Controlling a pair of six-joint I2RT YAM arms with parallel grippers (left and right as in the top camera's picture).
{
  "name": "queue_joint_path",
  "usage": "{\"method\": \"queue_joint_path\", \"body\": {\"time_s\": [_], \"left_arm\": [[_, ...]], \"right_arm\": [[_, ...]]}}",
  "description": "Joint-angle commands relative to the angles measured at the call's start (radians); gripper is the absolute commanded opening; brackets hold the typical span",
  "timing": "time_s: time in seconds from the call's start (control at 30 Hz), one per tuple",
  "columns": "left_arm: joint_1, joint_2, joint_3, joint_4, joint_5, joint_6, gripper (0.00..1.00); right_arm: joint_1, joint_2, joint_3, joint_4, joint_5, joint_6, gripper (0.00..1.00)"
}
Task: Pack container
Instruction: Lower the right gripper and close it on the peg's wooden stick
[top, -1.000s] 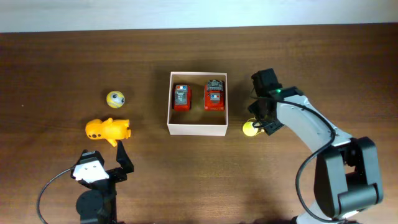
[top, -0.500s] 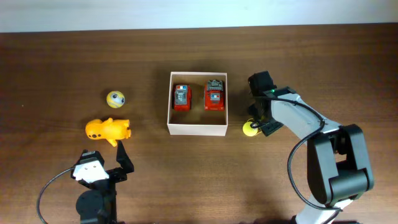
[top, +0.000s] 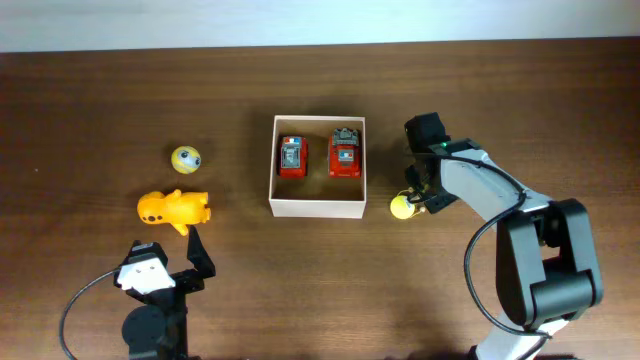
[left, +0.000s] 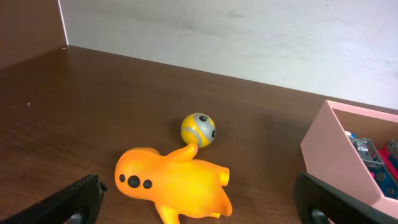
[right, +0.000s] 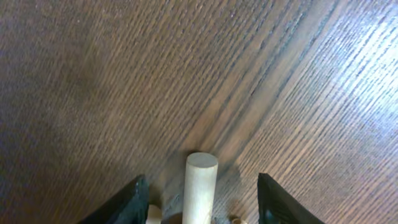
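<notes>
counter (top: 300, 290): dark wood grain, with a pale wall at the far edge.

container (top: 318, 207): a square, white-walled box at the middle of the counter, open top. two red toy cars lie in it side by side, the left car (top: 292, 157) and the right car (top: 344, 152), apart from each other.

left of the container, well apart from it: a yellow and grey ball (top: 186, 158) and, nearer the robot, an orange figure toy (top: 173, 209) lying on its side. in the left wrist view the ball sits just behind the figure.

left pincer (left: 198, 193): fingers spread wide, nothing between them, high over the counter and facing the orange figure.

right pincer (top: 415, 198): just right of the container's near right corner, over a small yellow item (top: 401, 207) on the counter. the right wrist view shows a pale round peg (right: 201, 177) between the two black fingers (right: 134, 202), a gap on each side; fingers apart, not clamped.
</notes>
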Motion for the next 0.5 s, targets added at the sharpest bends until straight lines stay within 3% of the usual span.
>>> {"method": "queue_joint_path", "body": {"time_s": [0.0,0.47], "left_arm": [[0.001,-0.008,-0.009,0.003,0.015,-0.001,0.99],[0.001,-0.008,-0.009,0.003,0.015,-0.001,0.99]], "right_arm": [[-0.006,0.019,-0.010,0.005,0.023,0.009,0.50],[-0.004,0.034,-0.010,0.046,-0.016,0.009,0.50]]}}
